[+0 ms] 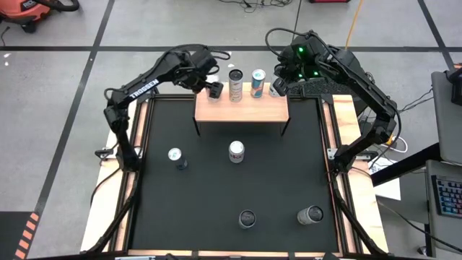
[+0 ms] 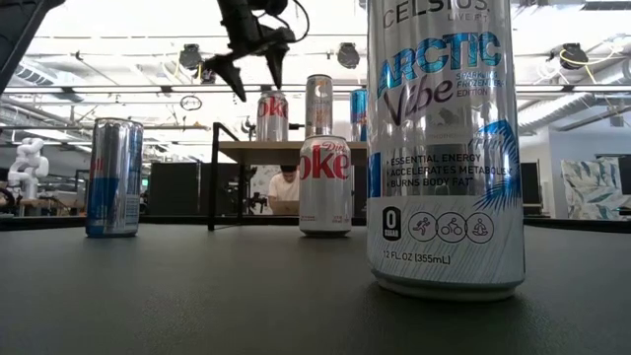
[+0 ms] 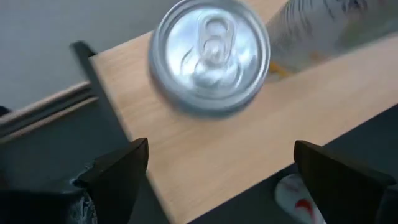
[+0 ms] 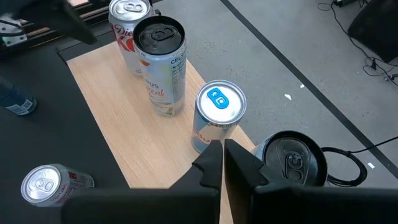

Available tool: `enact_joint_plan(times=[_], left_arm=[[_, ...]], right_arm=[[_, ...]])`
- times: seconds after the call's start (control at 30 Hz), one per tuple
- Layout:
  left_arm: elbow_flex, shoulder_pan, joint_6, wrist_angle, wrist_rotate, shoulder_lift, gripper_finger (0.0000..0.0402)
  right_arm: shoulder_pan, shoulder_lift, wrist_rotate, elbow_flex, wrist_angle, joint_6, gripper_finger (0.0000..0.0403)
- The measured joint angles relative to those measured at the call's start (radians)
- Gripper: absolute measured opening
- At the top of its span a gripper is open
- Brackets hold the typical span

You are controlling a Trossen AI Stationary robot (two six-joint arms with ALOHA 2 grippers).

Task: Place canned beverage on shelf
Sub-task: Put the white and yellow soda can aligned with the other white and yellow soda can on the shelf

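The shelf (image 1: 242,110) of light wood stands at the table's far edge with several cans upright on it. The leftmost is a silver-topped Diet Coke can (image 3: 210,56), which stands on its base near the shelf's left end. My left gripper (image 3: 217,174) hangs open just above and beside that can, with nothing between its fingers; the low view shows my left gripper (image 2: 251,61) clear above the can (image 2: 272,116). My right gripper (image 4: 222,155) is shut with nothing in it, raised over the shelf's right end near a blue-topped can (image 4: 217,112).
On the black mat stand a blue-and-silver can (image 1: 175,157) at the left, a Diet Coke can (image 1: 236,152) in the middle, and a black-topped can (image 1: 247,218) and another can (image 1: 310,214) near the front edge. The shelf's black legs (image 1: 198,128) stand on the mat.
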Motion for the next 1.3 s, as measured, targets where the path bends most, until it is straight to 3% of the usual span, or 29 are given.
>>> enact_joint_plan(times=[0.33, 0.7, 1.1, 1.3], left_arm=[[0.0, -0.114, 0.111, -0.017, -0.186, -0.034, 0.0398], [0.0, -0.163, 0.189, 0.002, -0.198, -0.035, 0.0398], [0.0, -0.153, 0.202, 0.021, -0.019, -0.035, 0.0398], [0.0, -0.174, 0.302, -0.02, 0.101, -0.035, 0.0398]], right_arm=[[0.0, 0.0, 0.0, 0.0, 0.0, 0.0, 0.0], [0.0, 0.0, 0.0, 0.0, 0.0, 0.0, 0.0], [0.0, 0.0, 0.0, 0.0, 0.0, 0.0, 0.0], [0.0, 0.0, 0.0, 0.0, 0.0, 0.0, 0.0]])
